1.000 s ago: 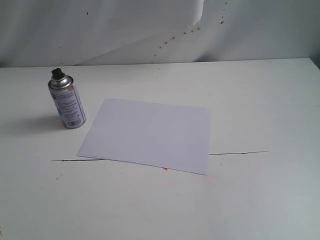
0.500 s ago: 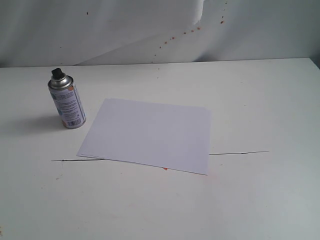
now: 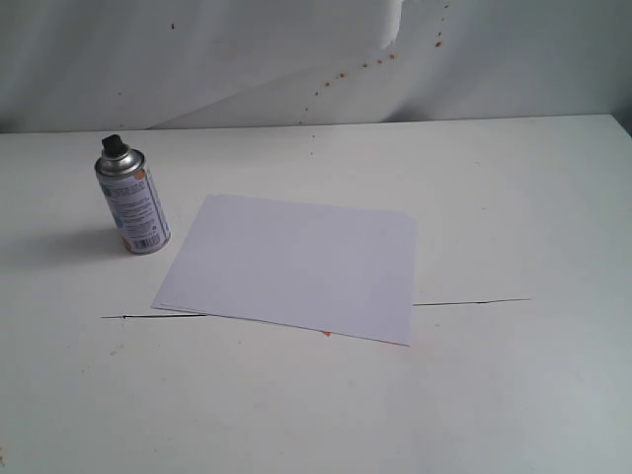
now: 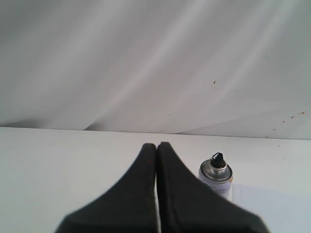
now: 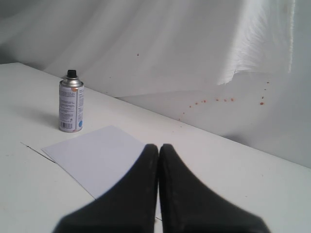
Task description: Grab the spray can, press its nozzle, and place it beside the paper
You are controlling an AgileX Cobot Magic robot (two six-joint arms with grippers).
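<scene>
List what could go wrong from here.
The left gripper and the right gripper are both shut; reaching in like this could topple the upright spray can.
The nozzle is small, so a press may slip off.
The paper lies near the can; a low approach might shift it.

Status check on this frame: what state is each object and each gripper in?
can: upright on the table, clear of the paper, not held.
nozzle: on top of the can, untouched.
paper: lying flat, blank.
left gripper: shut, empty.
right gripper: shut, empty.
</scene>
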